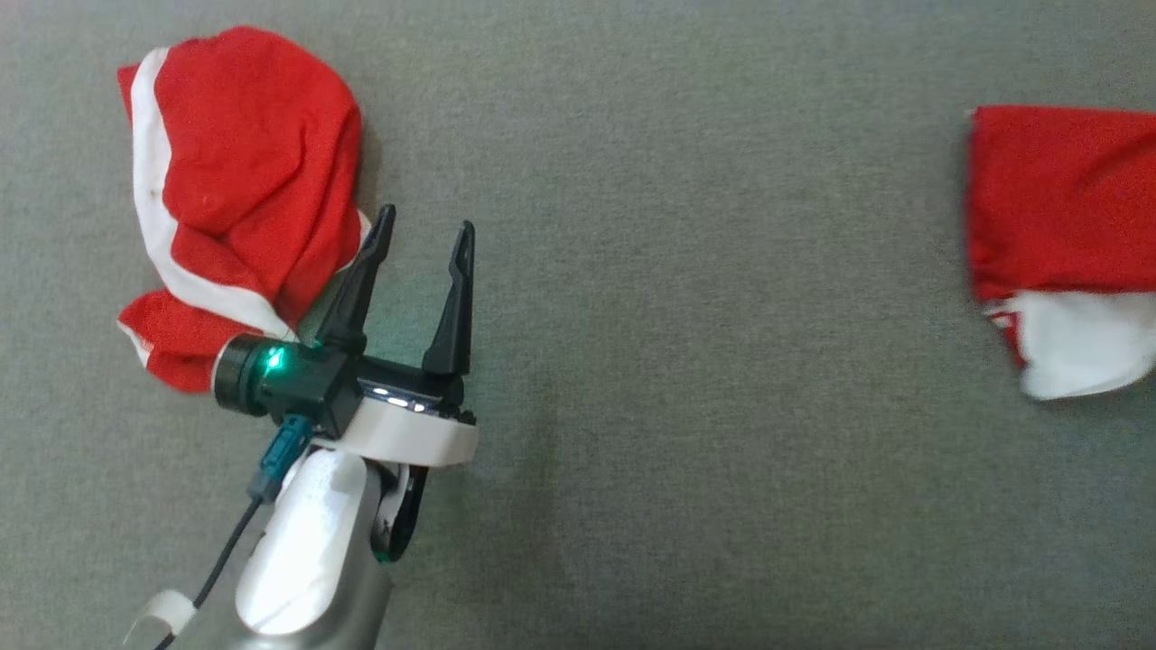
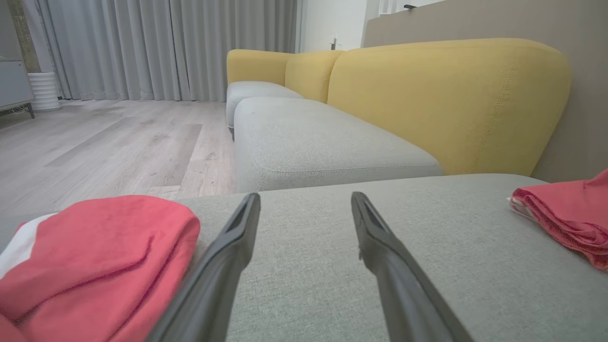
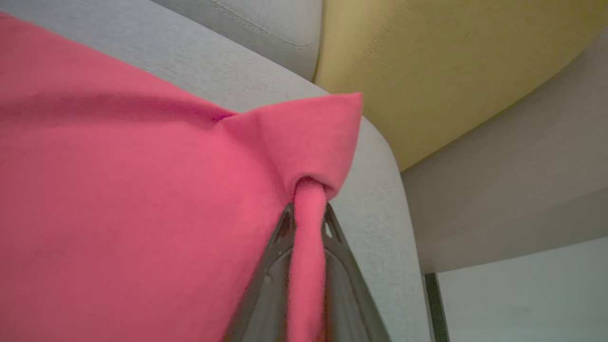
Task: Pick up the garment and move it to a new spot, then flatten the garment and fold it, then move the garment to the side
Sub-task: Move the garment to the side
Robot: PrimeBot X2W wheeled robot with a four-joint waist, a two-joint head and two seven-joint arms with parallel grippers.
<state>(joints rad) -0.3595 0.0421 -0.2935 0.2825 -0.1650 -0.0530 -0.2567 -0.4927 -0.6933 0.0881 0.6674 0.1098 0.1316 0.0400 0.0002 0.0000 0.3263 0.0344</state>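
My left gripper (image 1: 427,218) sits low over the grey cushion (image 1: 677,361), its two fingers spread wide with nothing between them. Its left finger is just beside the crumpled garment (image 1: 244,162), a red heap with a white band, at my left. My right gripper (image 3: 308,211) is pinched on a corner of the second garment (image 3: 142,190), red with white at its near edge, lying well apart at the cushion's right end before a yellow backrest (image 3: 427,61).

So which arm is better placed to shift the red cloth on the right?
Right. The right gripper pinches a fold of that red cloth; the left gripper sits open beside the crumpled garment, across the cushion.
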